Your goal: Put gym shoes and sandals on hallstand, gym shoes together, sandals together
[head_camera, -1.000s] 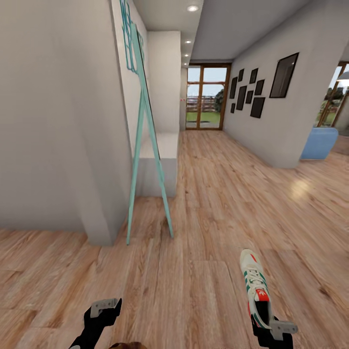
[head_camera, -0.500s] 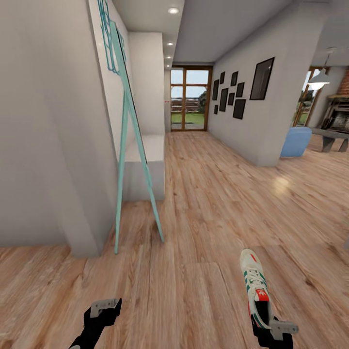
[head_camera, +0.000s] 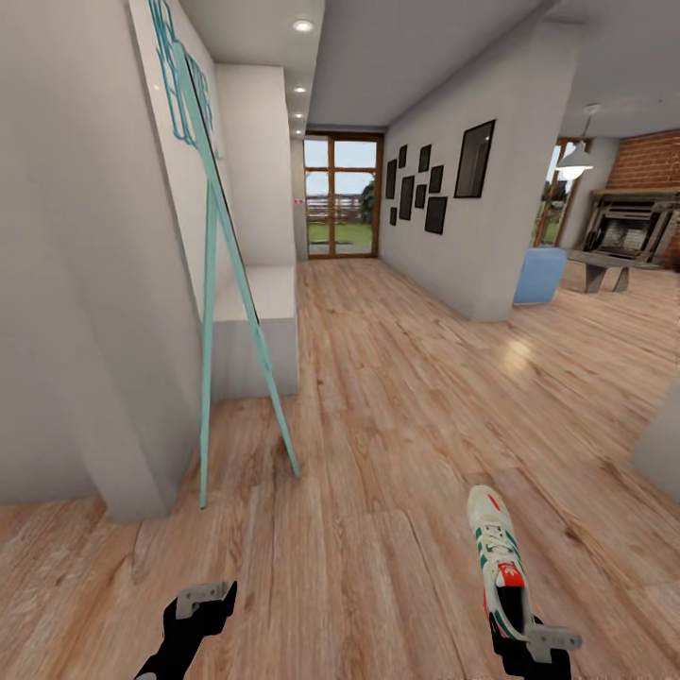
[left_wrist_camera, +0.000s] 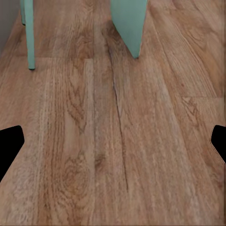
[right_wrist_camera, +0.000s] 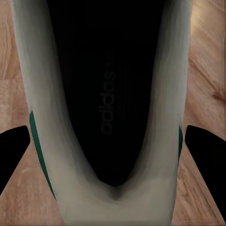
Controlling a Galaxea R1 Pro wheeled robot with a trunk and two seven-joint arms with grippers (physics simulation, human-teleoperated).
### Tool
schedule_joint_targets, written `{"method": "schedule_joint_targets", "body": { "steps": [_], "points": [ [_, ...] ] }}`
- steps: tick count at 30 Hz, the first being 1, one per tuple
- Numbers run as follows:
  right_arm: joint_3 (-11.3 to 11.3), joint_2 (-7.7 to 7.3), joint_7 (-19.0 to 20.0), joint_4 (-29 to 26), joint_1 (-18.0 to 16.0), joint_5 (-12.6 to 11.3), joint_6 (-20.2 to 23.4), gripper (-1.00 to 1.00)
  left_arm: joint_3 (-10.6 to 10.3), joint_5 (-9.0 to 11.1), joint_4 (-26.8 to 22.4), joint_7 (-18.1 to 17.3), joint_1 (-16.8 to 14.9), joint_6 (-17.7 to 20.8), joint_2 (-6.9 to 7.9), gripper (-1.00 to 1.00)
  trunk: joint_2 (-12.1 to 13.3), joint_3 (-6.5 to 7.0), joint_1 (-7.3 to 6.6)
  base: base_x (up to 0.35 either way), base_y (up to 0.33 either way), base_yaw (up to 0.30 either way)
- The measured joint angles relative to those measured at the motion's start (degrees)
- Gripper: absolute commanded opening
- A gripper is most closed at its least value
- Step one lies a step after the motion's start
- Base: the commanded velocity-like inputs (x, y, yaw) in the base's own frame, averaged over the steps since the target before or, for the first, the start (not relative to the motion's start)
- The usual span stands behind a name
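A white gym shoe (head_camera: 496, 552) with green stripes and a red tongue patch points forward above the corridor floor (head_camera: 397, 453), its heel end in my right gripper (head_camera: 518, 635). The right wrist view looks into the shoe's dark opening (right_wrist_camera: 110, 94), with a black finger on each side of the gym shoe (right_wrist_camera: 56, 141). My left gripper (head_camera: 200, 604) hangs open and empty over bare planks (left_wrist_camera: 113, 141). The pale-grey hallstand (head_camera: 253, 331) stands end-on against the left wall, behind a teal leaning frame (head_camera: 222, 274). The sandals are out of view.
A grey wall corner (head_camera: 104, 378) juts out close on the left. The corridor runs to a glass door (head_camera: 342, 196). Dark picture frames (head_camera: 434, 184) hang on the right wall. Further right are a blue chair (head_camera: 540, 274) and a brick fireplace (head_camera: 642, 212).
The camera has swung to the right, so the wall, frame and hallstand slid left and the fireplace room came into view. Both grippers and the shoe keep their places in the picture.
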Motion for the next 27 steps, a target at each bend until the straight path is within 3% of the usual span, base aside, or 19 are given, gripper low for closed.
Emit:
{"method": "schedule_joint_targets", "body": {
  "steps": [7, 21, 27],
  "points": [
    [0.0, 0.0, 0.0, 0.0, 0.0, 0.0, 0.0, -1.0, 0.0, 0.0, 0.0, 0.0, 0.0, 0.0, 0.0, 1.0, 0.0, 0.23, 0.0, 0.0, 0.0, -0.139],
    [-0.1, 0.23, 0.0, 0.1, 0.1, 0.1, 0.0, -1.0, 0.0, 0.1, -0.1, 0.1, 0.4, 0.0, 0.04, 1.0, 0.0, 0.28, 0.0, 0.0, 0.0, -0.009],
    [-0.1, -0.23, -0.1, 0.1, 0.1, -0.1, 0.0, -1.0, 0.1, 0.2, -0.1, 0.1, 0.4, 0.0, 0.09, 1.0, 0.0, 0.28, 0.0, 0.0, 0.169, 0.0]
  ]
}}
